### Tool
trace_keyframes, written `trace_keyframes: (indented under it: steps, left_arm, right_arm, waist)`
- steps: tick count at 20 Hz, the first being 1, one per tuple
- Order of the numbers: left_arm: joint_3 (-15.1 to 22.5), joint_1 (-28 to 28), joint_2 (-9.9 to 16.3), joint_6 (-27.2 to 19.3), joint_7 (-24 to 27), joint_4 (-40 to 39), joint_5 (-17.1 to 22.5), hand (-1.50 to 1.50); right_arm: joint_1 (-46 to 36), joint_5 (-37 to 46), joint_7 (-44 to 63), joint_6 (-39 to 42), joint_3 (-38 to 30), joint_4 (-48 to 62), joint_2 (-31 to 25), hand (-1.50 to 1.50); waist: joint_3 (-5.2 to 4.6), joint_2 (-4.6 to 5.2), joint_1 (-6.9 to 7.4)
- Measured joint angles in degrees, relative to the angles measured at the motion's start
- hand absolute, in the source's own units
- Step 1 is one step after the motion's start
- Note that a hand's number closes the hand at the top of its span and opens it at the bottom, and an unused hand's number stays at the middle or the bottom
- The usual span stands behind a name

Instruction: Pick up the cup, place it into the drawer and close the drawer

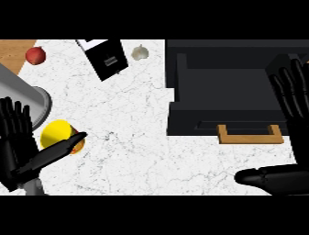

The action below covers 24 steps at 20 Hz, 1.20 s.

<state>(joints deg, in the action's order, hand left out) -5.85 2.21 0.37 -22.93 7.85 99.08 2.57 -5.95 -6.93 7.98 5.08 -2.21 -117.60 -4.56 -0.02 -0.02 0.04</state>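
Note:
A yellow cup lies on the white marble counter at the lower left. My left hand is just left of it, fingers straight and pointing up, with the thumb stretched across the cup's lower side. The black drawer stands pulled open at the right, its tan handle facing me. My right hand is open over the drawer's right side, fingers straight up and thumb pointing left below the handle. It holds nothing.
A large grey cylinder slants in from the upper left, just above the cup. At the back lie a red fruit, a black and white box and a garlic bulb. Wood shows past the counter's far left corner.

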Motion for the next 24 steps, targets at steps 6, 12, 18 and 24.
trace_keyframes:
  steps: [6, 12, 18, 24]
  left_arm:
    - [-3.0, 1.6, 0.7, 2.5, 6.1, -6.3, 3.3, -1.5]
    - [-4.4, 1.8, 1.1, 4.5, 10.5, -12.1, 5.5, -1.5]
    - [-6.2, 0.9, 1.2, 7.2, 16.9, -20.8, 7.6, -1.5]
    - [-9.3, -1.7, 2.7, 9.5, 21.8, -29.0, 10.0, -1.5]
  right_arm:
    - [-0.1, -0.6, 0.1, 0.6, -0.3, -0.1, -0.2, -1.5]
    - [-1.0, -0.6, -0.6, 0.9, -0.6, 1.5, -0.2, -1.5]
    - [-1.2, 0.1, 0.6, 0.1, 0.2, 0.3, 0.3, -1.5]
    - [-0.6, -1.0, 1.1, 1.0, -0.4, -0.7, -0.2, -1.5]
  waist:
    - [0.01, 0.01, -0.01]
    - [0.0, 0.02, 0.02]
    - [0.01, 0.02, -0.03]
    - [-0.01, 0.02, -0.07]
